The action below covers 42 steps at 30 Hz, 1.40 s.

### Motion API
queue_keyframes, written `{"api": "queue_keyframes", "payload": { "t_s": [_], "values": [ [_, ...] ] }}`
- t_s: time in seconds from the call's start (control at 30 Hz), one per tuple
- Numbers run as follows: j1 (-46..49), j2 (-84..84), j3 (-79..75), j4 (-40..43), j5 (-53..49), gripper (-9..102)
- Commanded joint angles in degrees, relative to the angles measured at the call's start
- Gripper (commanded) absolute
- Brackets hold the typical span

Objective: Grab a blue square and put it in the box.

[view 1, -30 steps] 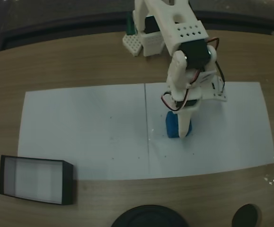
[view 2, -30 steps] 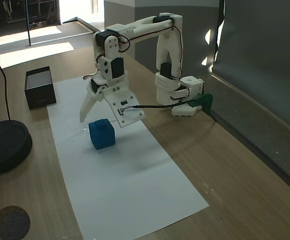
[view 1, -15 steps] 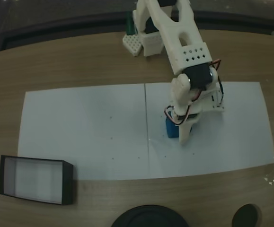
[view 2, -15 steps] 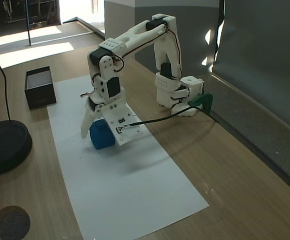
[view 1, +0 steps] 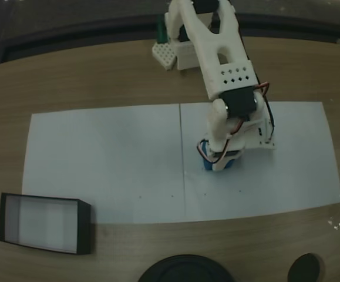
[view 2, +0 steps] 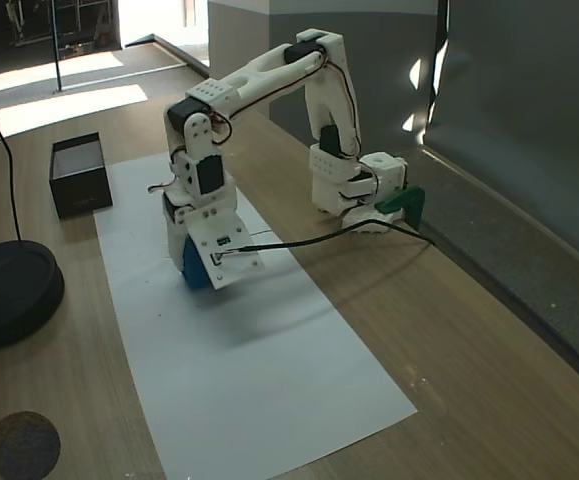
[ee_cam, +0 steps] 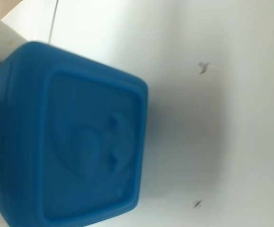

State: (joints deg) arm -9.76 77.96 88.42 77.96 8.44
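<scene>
— What is the arm (view 2: 269,70) made of?
— White printed plastic links, with black servo blocks (view 1: 240,101) set at the joints; one link has a grid of small holes (view 1: 233,73) on its flat face.
— Any wiring?
— Thin red and black wires (view 1: 206,150) loop at 7 o'clock from the wrist servo, and a black cable (view 2: 309,237) trails off the white wrist plate (view 2: 221,256).
— The base?
— A white block (view 2: 354,180) with a green clamp (view 2: 405,203) at 3 o'clock.

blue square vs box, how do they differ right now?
The blue square is a solid bright-blue cube; the box is an open black-walled tray with a pale bottom, far wider. The blue square sits on the white paper under the gripper; the box sits partly on bare wood, over the paper's corner.
</scene>
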Motion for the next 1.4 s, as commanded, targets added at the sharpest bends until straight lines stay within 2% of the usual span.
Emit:
{"api": "queue_keyframes", "payload": {
  "t_s": [0.0,0.13,0.23,0.4,0.53,0.7,1.2,1.37],
  "values": [
    [5.01,3.69,-10.55,3.34,-1.85,13],
    [16.17,8.61,-25.58,8.53,-5.54,13],
    [26.46,10.72,-36.91,8.09,-7.91,13],
    [41.75,9.32,-48.16,-1.41,-8.79,13],
    [48.60,4.57,-49.48,-12.30,-8.79,13],
    [49.57,-3.96,-49.57,-20.65,-8.79,13],
    [46.76,-21.53,-49.66,-29.00,-8.79,13],
    [46.76,-23.47,-49.66,-29.36,-8.79,13]
  ]
}}
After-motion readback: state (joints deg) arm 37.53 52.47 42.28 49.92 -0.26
